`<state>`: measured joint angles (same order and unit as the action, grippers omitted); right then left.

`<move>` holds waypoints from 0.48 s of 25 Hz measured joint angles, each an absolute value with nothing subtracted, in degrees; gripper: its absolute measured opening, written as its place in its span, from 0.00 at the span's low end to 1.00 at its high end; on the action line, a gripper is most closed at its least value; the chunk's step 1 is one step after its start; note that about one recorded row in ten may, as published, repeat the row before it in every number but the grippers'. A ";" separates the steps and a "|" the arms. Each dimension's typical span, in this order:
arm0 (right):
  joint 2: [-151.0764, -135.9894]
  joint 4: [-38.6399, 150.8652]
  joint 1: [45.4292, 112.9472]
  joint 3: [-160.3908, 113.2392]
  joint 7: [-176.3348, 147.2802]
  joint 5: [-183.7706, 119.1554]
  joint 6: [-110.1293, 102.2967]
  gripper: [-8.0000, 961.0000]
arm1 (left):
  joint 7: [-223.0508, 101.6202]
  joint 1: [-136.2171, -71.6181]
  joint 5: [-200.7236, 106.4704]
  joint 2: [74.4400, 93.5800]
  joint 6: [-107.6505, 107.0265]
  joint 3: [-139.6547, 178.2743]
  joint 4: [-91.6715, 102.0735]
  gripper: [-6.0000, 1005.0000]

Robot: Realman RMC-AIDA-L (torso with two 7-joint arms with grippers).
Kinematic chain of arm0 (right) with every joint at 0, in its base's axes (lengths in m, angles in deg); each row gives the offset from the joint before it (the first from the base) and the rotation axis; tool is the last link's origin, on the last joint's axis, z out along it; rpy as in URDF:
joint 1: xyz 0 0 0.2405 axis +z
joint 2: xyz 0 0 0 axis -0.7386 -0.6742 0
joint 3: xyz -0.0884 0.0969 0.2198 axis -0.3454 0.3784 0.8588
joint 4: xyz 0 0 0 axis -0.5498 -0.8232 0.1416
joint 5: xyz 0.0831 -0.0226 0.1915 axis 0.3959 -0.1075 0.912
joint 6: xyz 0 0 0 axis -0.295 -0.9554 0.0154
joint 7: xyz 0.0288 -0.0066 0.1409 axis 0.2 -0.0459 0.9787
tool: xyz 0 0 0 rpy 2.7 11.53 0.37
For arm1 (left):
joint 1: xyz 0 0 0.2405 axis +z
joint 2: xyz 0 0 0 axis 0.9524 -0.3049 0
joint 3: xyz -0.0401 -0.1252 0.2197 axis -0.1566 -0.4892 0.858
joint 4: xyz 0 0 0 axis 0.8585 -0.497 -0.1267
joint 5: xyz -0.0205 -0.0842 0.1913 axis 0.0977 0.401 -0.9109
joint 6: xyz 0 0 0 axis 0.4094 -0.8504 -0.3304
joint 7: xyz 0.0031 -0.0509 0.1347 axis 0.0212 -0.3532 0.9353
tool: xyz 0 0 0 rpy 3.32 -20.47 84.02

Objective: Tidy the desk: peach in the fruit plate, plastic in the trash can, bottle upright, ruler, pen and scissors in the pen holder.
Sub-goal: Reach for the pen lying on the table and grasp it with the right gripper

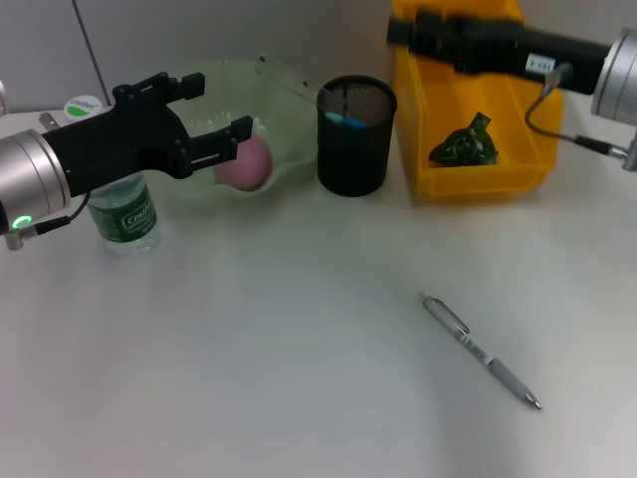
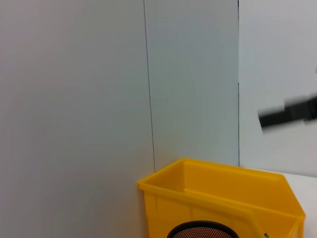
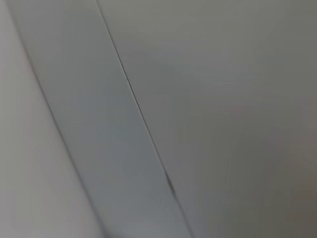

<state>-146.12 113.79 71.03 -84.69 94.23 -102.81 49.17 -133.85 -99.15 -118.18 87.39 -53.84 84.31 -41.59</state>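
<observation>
Left tool [image 1: 217, 110], black, two-fingered, hangs over the near-left rim of the translucent pale-green fruit plate [image 1: 289, 95], fingers spread wide, nothing held. Pink round peach [image 1: 245, 163] lies in the plate, just beside the lower finger. Clear plastic bottle with green label [image 1: 125, 215] stands upright on the white desk [image 1: 249, 349], partly under the left arm.

Black mesh cylindrical pen holder [image 1: 354, 134] stands between plate and yellow plastic bin [image 1: 478, 169], something blue inside it. Crumpled green plastic [image 1: 464, 143] lies in the bin, which serves as trash can.

Silver click pen [image 1: 480, 351] lies flat on the desk, well apart from the holder, on the robot's right side, angled diagonally.

Right tool [image 1: 418, 32] is held over the bin's far edge; its fingers are partly open. Right wrist view shows only grey wall panels.
</observation>
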 joint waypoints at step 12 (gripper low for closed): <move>-147.30 139.19 81.01 -83.46 138.30 -147.42 72.09 0.55 | -133.09 -99.66 -118.43 87.33 -53.83 84.05 -41.69 0.80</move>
<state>-147.30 139.19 81.01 -83.46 138.30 -147.42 72.09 -133.09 -99.66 -118.43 87.33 -53.83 84.05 -41.69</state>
